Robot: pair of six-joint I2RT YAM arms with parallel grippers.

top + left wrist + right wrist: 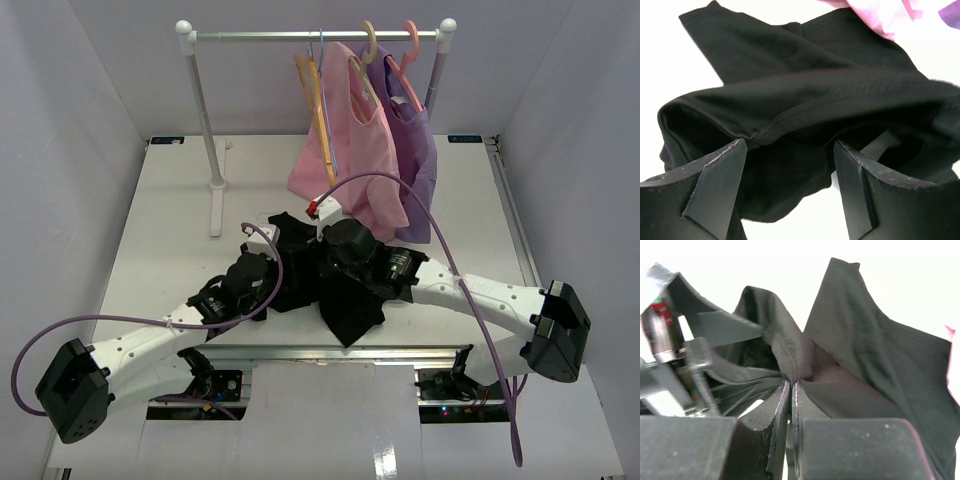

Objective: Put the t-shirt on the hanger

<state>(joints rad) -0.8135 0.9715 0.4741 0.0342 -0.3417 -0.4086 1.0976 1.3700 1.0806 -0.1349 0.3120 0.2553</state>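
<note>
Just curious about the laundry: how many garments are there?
3: black t-shirt on the table; pink top and purple top hanging side by side on the rail. None seems hidden.

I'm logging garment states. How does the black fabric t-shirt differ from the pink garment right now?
The black fabric t-shirt lies crumpled on the white table, while the pink fabric garment hangs from the metal rail. The right gripper is shut on a fold of the t-shirt; no gripper holds the pink garment. Both are soft cloth tops.
</note>
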